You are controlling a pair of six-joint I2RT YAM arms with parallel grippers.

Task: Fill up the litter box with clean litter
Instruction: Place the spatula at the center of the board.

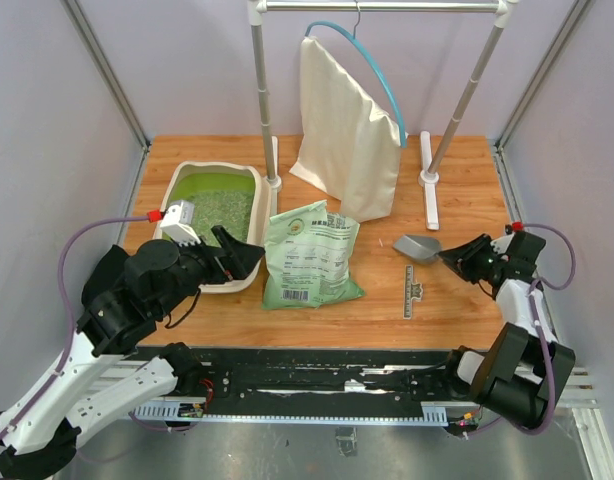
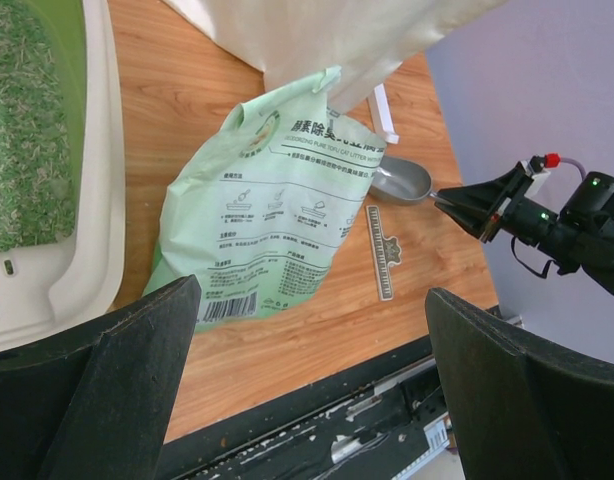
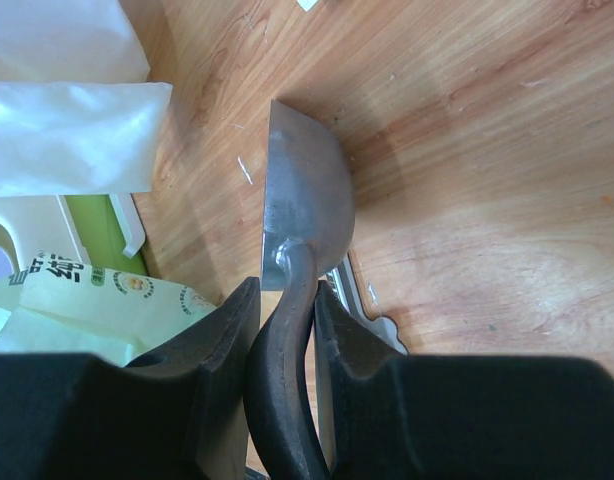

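Right gripper (image 3: pixel 287 300) is clamping the scoop (image 3: pixel 307 200) by its handle, scoop seemingly empty, while left gripper (image 1: pixel 239 252) is hovering wide open by the litter box (image 1: pixel 179 182) holding litter (image 1: pixel 222 210).

1 ea: litter box (image 1: pixel 215 167), green bag (image 1: pixel 309 255), cloth bag (image 1: pixel 342 140), scoop (image 1: pixel 419 247), ruler (image 1: pixel 412 290)

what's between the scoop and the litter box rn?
The green bag stands upright on the table between the scoop and the litter box. The top view shows it best.
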